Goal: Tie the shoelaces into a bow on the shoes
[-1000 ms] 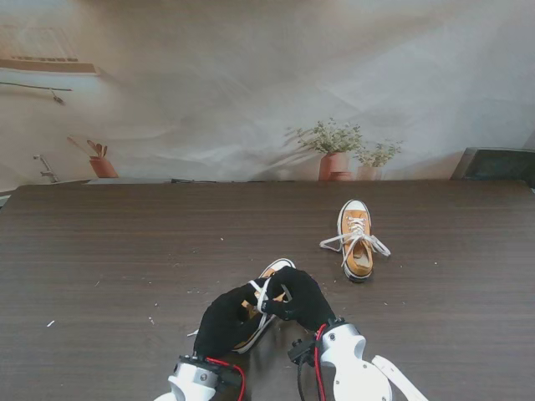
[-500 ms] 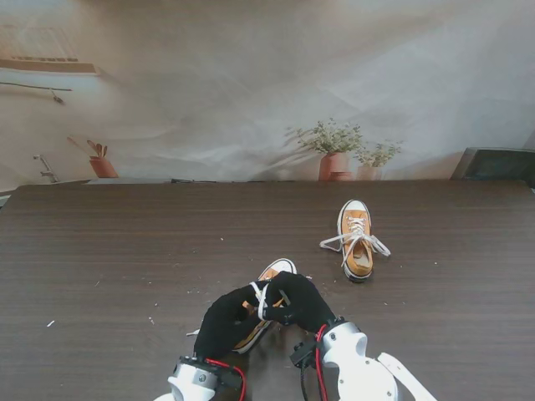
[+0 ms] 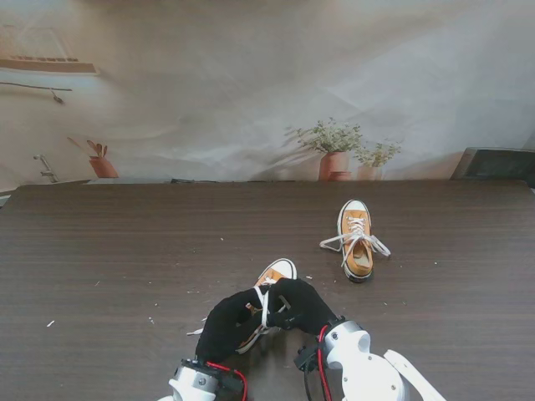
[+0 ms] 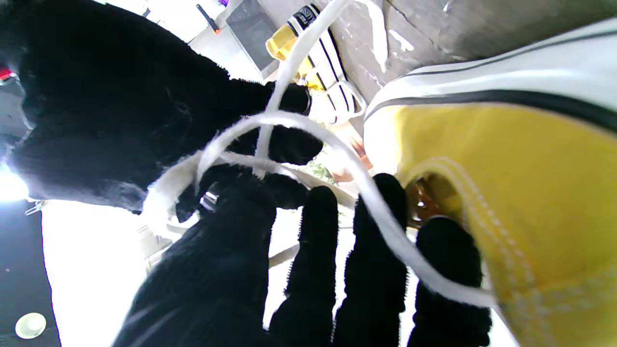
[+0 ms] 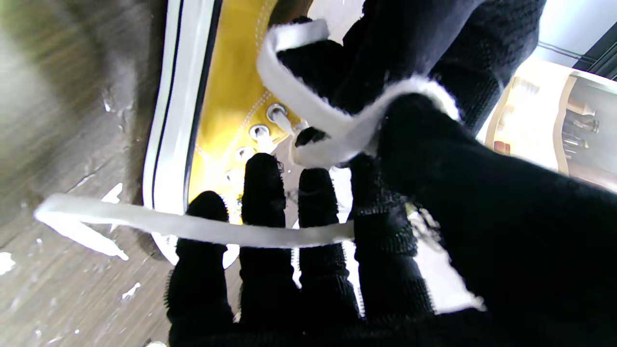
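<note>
On the table (image 3: 109,251), the near shoe (image 3: 277,271) lies under both black-gloved hands. The left robot hand (image 3: 228,322) and right robot hand (image 3: 299,305) each pinch its white shoelace (image 3: 265,302), crossed between them. The second shoe (image 3: 357,238) sits well apart, farther right.

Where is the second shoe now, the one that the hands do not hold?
In the stand's view the second shoe lies on the table, right of centre and farther from me than both hands, apart from them, with its laces spread beside it.

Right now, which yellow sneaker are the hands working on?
The yellow canvas sneaker nearer to me, between the left hand and right hand. The other yellow sneaker sits apart, untouched.
</note>
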Controlling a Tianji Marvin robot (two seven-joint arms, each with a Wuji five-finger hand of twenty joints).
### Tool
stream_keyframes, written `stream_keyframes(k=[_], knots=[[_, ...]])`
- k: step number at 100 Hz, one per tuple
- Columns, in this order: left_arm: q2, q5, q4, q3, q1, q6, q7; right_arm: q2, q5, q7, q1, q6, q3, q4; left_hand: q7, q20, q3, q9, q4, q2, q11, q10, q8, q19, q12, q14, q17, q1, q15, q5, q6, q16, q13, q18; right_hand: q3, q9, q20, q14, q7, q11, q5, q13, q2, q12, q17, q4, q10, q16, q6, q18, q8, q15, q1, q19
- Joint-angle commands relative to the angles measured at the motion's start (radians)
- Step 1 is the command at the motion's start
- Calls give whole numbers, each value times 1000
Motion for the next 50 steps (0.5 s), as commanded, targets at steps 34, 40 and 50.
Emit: stream_keyframes(k=[34, 40, 50], knots=[[-14, 18, 10, 11, -4, -35, 41, 12, 8, 47, 3, 33, -1, -10, 341, 1, 128, 68, -12, -157, -66, -65, 148, 1, 93, -66, -8, -30, -2, 94, -126, 21, 11, -14, 53, 12, -9, -4, 1, -3, 39, 25, -6, 20, 1, 61, -24, 21, -11, -1, 28, 7, 12, 16], [-19, 22, 11, 13, -3, -25, 65, 12, 7, 46, 4, 33, -2, -9, 571, 1, 146, 34, -24, -192, 14, -65, 194, 6, 44, -70, -3, -75, 0, 64, -124, 17, 17, -13, 52, 12, -9, -5, 0, -4, 39, 25, -5, 21, 0, 61, -26, 21, -12, -2, 29, 7, 12, 16], [-20, 28, 10, 12, 0, -8, 78, 12, 6, 43, 2, 31, -1, -10, 760, 3, 199, 19, -44, -214, 81, -63, 303, 16, 4, -67, 12, -153, 9, 40, -124, 14, 30, -5, 48, 12, -9, -5, -2, -5, 36, 25, -1, 22, -1, 62, -25, 22, -16, -2, 30, 6, 13, 16]])
